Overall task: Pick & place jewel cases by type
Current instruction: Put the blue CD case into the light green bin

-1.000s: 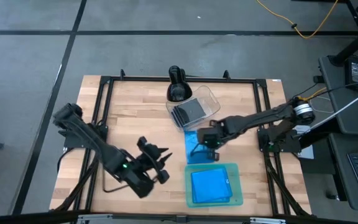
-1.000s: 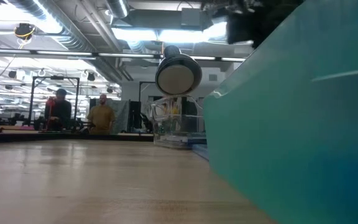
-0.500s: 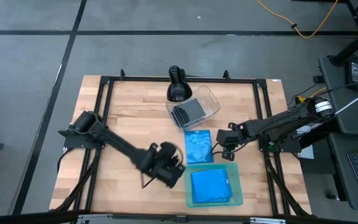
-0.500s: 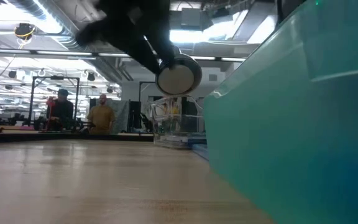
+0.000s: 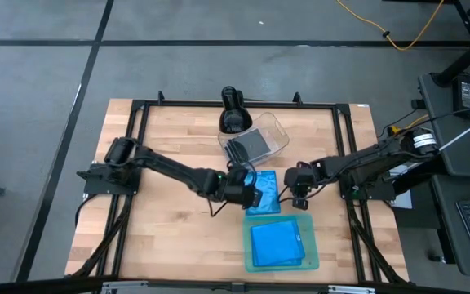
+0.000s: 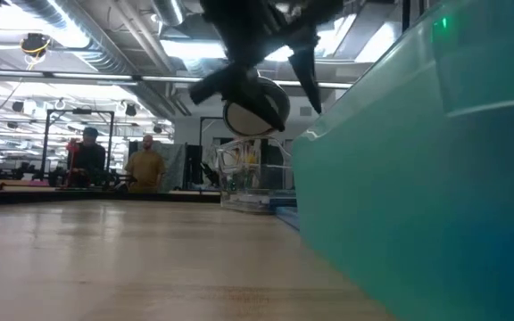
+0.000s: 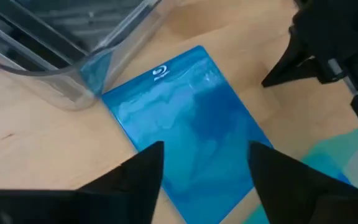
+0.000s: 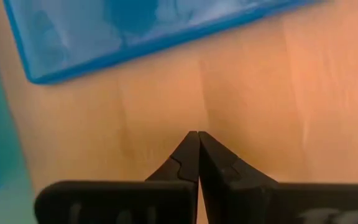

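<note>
Wooden table (image 5: 170, 212) seen from above, with a black frame around its edges. The left arm reaches from the table's left side across to the middle; the left gripper (image 5: 247, 193) hangs over the left edge of a lone blue case (image 5: 261, 193) lying flat on the wood. In the left wrist view its fingers (image 7: 135, 180) stand apart, with the blue case (image 7: 188, 134) showing between them and nothing held. This case lies between the tub (image 5: 255, 141) behind it and the tray (image 5: 310, 224) in front of it; in the left wrist view one corner of the case lies at, perhaps under, the tub's (image 7: 79, 62) clear wall. The tub holds dark disc cases (image 5: 248, 146), stacked; how many cannot be told. A black round-headed object (image 5: 232, 113) stands just behind the tub. The teal tray holds blue cases (image 5: 279, 243), also stacked, the count unclear. The right gripper (image 5: 300, 184) sits just right of the lone blue case, low over bare wood; in the right wrist view its fingers (image 8: 188, 165) are pressed together, empty, with the case's edge (image 8: 135, 25) just ahead. In the low view the tray's teal wall (image 6: 418, 169) fills the right half, the left arm's gripper (image 6: 266, 45) hangs at top centre, and two people (image 6: 114, 165) stand far off in the room behind.
</note>
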`<action>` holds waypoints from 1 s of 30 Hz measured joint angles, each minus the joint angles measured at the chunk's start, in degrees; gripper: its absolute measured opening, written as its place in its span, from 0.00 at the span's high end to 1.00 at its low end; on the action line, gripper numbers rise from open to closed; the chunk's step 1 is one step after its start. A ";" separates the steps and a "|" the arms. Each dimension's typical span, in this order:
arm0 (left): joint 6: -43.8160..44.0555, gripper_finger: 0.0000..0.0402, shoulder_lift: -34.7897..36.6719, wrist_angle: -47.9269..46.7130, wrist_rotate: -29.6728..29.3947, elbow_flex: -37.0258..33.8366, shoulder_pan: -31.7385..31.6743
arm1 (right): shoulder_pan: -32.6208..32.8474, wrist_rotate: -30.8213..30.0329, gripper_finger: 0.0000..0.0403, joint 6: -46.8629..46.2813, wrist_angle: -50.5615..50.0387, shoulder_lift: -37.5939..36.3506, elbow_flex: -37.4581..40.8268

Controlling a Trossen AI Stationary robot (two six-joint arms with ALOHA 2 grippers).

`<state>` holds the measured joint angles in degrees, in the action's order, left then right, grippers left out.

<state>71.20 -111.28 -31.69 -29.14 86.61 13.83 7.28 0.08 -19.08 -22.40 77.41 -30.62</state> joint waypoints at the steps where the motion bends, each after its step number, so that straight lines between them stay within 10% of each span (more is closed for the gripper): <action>1: 0.01 0.43 -0.36 0.33 0.90 0.00 -0.59 | -0.44 0.00 0.98 0.52 0.32 0.02 0.07; 30: 10.60 0.38 -13.32 7.10 13.68 0.17 -0.50 | -6.31 8.72 0.98 8.78 11.99 5.83 0.12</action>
<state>81.80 -124.60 -24.58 -15.46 86.78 13.33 0.97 8.80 -10.30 -10.40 83.24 -30.50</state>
